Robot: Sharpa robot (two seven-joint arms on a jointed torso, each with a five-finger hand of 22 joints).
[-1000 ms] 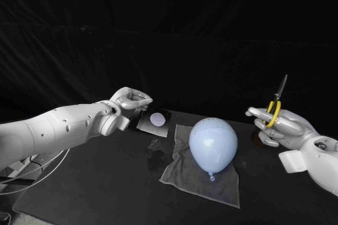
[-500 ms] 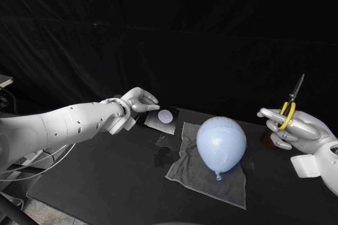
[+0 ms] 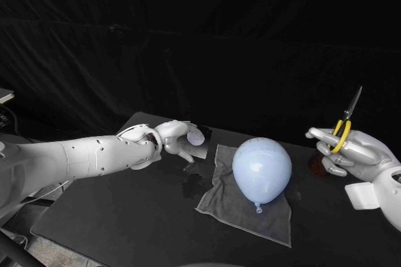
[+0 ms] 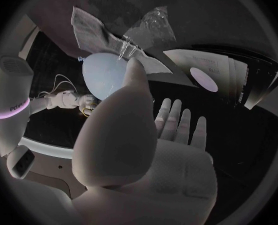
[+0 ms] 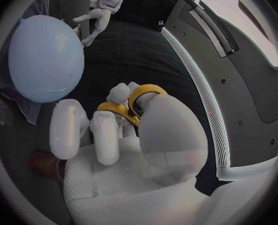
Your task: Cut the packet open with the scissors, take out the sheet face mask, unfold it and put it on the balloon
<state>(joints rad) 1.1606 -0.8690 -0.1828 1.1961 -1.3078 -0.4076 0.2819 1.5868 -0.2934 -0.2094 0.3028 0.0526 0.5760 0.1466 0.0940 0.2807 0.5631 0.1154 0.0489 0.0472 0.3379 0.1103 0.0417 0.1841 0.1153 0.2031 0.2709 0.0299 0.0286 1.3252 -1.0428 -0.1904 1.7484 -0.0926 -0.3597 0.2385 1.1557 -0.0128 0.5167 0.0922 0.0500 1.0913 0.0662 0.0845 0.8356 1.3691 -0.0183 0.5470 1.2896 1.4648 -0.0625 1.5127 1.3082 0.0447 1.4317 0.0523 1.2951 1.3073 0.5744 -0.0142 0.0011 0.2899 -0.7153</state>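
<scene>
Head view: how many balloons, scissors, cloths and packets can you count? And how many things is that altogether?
Balloons: 1, the pale blue balloon
Scissors: 1, the scissors, held in the right hand
Cloths: 1, the grey cloth under the balloon
Packets: 1, the dark packet
Total: 4

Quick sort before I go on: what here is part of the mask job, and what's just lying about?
For the job:
scissors in the right hand
black packet by the left hand
balloon

Lying about:
grey cloth under the balloon
brown object near the right hand
crumpled clear plastic beside the cloth
</scene>
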